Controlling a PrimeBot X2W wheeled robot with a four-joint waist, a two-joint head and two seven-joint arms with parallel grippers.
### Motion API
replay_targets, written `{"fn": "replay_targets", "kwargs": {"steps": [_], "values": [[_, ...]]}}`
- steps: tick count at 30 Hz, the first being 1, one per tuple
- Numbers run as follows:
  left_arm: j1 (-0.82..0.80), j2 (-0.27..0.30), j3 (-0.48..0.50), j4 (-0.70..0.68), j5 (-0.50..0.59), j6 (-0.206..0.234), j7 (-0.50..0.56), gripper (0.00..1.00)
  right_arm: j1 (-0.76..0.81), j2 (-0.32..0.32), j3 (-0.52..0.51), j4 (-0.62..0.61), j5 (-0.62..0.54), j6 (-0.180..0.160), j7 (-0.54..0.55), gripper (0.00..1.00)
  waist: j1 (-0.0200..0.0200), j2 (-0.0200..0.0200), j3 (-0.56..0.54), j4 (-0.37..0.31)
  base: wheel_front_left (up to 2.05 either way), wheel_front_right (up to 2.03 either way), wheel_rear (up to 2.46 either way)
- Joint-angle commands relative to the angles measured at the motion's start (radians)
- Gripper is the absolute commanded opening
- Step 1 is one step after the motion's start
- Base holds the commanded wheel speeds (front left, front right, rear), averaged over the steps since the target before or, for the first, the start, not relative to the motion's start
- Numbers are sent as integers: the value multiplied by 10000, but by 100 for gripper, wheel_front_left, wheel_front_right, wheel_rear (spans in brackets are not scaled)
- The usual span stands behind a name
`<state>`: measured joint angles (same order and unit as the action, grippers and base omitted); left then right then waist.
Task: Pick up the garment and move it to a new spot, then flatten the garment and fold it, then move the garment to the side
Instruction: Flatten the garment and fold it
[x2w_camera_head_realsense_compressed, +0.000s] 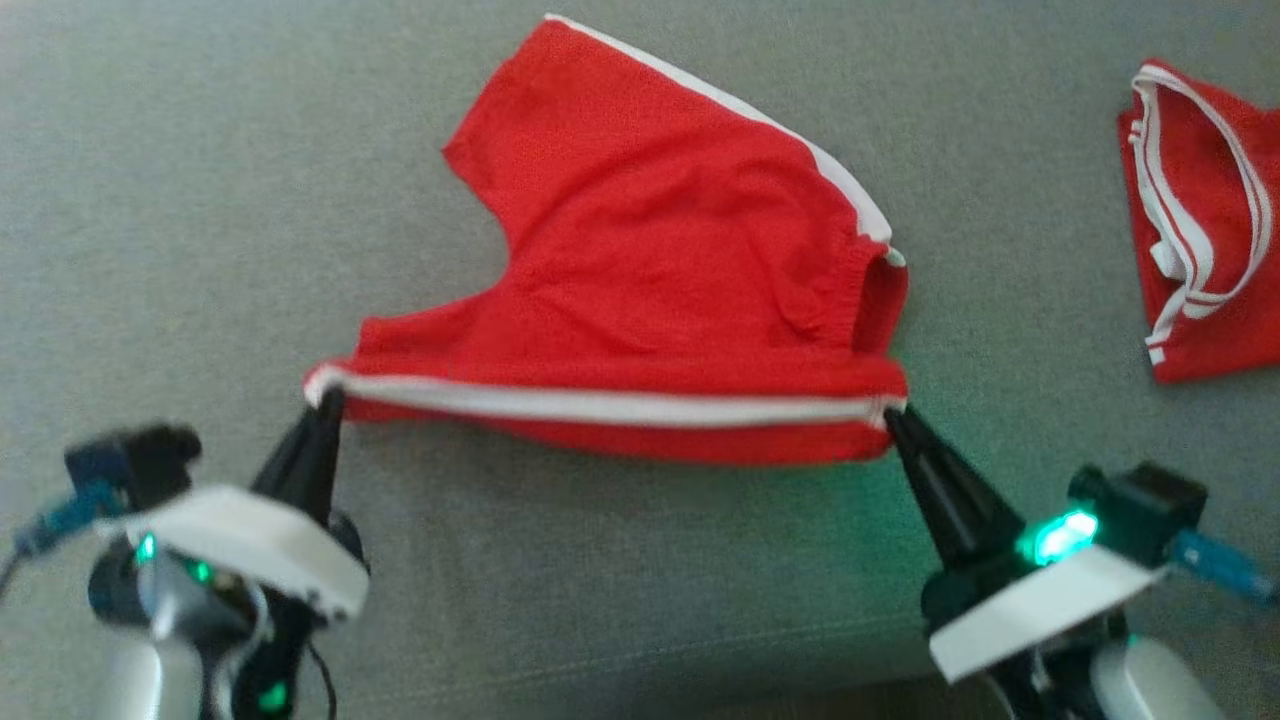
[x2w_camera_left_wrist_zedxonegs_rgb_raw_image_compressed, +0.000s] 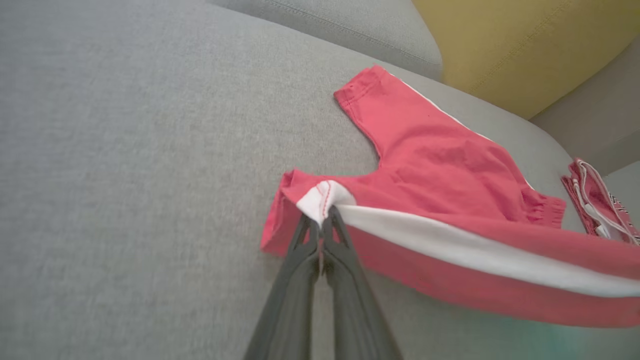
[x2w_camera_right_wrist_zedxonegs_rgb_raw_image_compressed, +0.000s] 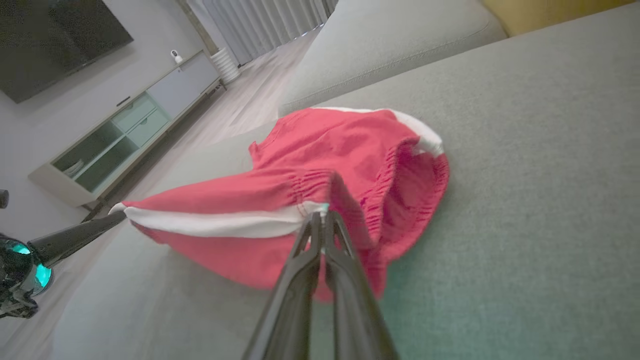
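Note:
The garment (x2w_camera_head_realsense_compressed: 650, 240) is a pair of red shorts with white side stripes, spread on a grey sofa seat. Its near edge, a white stripe, is lifted and stretched between both grippers. My left gripper (x2w_camera_head_realsense_compressed: 328, 398) is shut on the hem corner at that stripe's left end, seen close in the left wrist view as white fabric pinched in the left gripper (x2w_camera_left_wrist_zedxonegs_rgb_raw_image_compressed: 321, 220). My right gripper (x2w_camera_head_realsense_compressed: 892, 415) is shut on the waistband corner at the stripe's right end; in the right wrist view the right gripper (x2w_camera_right_wrist_zedxonegs_rgb_raw_image_compressed: 320, 216) pinches the garment (x2w_camera_right_wrist_zedxonegs_rgb_raw_image_compressed: 345, 155) by its elastic waist.
A second red garment (x2w_camera_head_realsense_compressed: 1205, 220) with white trim lies folded at the far right of the grey seat (x2w_camera_head_realsense_compressed: 180, 200). A yellow cushion (x2w_camera_left_wrist_zedxonegs_rgb_raw_image_compressed: 525, 40) stands behind the sofa seat. Beyond the sofa's left end are a TV cabinet (x2w_camera_right_wrist_zedxonegs_rgb_raw_image_compressed: 115, 135) and floor.

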<state>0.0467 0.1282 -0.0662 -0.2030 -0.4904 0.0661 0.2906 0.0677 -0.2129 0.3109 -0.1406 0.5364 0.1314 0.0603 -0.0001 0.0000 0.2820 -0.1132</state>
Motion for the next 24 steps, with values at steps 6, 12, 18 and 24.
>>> {"fn": "replay_targets", "kwargs": {"steps": [6,12,18,24], "values": [[-2277,511,553,534,-508,-220,733,0,-1471,208,-2,304,445,-7,-228,0,1,0,811,-456,0,0,0],[-4516,907,258,1721,-502,-462,1505,0,-2868,616,-257,998,850,-7,-594,0,1,0,1444,-754,0,0,0],[-6995,1237,-209,3481,-230,-852,1984,0,-4124,1054,-424,1933,1165,-7,-948,0,1,0,1922,-1170,0,0,0],[-8982,1437,-659,5401,183,-1194,2012,0,-5078,1338,4,2802,1644,-7,-1334,0,1,0,2245,-1745,0,0,0]]}}
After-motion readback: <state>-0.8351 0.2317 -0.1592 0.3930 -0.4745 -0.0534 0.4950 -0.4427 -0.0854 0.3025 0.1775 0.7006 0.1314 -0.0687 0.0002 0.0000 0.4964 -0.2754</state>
